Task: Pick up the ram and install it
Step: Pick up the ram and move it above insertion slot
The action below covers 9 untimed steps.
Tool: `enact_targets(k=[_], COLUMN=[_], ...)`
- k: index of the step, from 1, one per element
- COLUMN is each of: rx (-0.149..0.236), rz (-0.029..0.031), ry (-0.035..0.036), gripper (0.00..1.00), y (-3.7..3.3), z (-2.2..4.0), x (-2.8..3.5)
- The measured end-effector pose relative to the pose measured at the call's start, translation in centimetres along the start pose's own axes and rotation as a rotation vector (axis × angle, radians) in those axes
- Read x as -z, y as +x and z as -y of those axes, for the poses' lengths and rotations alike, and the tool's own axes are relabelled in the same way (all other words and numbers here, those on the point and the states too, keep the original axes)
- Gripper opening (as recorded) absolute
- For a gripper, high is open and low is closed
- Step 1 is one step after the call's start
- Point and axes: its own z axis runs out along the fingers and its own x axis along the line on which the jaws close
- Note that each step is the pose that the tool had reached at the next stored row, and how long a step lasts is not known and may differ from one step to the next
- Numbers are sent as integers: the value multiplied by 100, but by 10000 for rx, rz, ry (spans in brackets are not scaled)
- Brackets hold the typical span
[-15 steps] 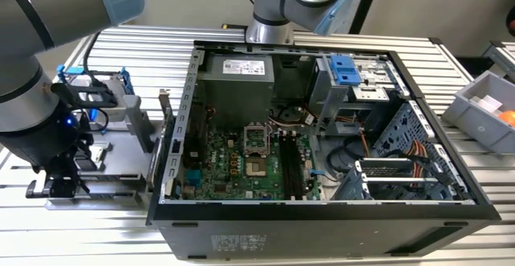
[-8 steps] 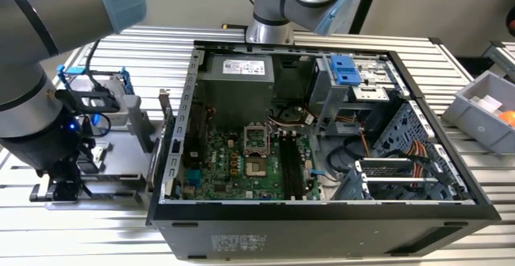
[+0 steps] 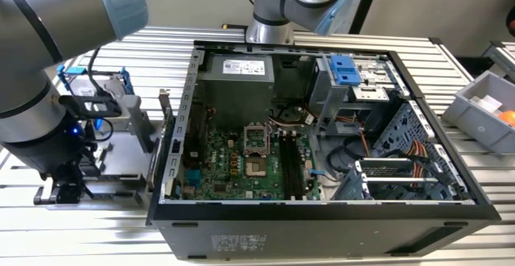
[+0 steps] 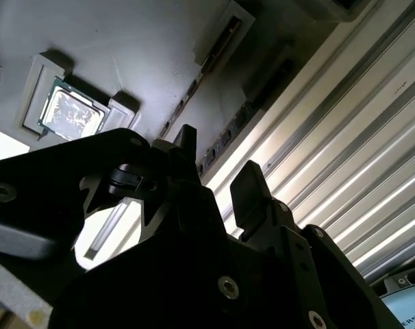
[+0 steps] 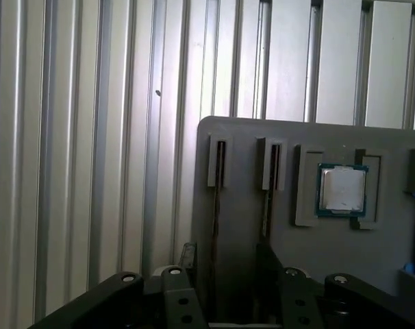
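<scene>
The ram, a long thin circuit-board stick with dark chips, stands edge-on in the grey moulded holder tray between the wide-set fingers of the black end effector; judged light, stiff and fragile, best pinched gently across its flat faces mid-length.

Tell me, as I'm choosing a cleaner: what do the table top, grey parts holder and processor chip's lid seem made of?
Table top: probably bare aluminium; ribbed slats with bright streaky reflections.
Grey parts holder: apparently matte plastic; dull even grey, moulded pockets.
Processor chip's lid: metal, satin silver sheen.
</scene>
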Motion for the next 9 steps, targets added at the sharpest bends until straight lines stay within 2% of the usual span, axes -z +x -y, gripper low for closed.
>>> enact_targets(k=[9], rx=[-24], rz=[2], ry=[3], gripper=[100], y=[31], z=[1], x=[-87])
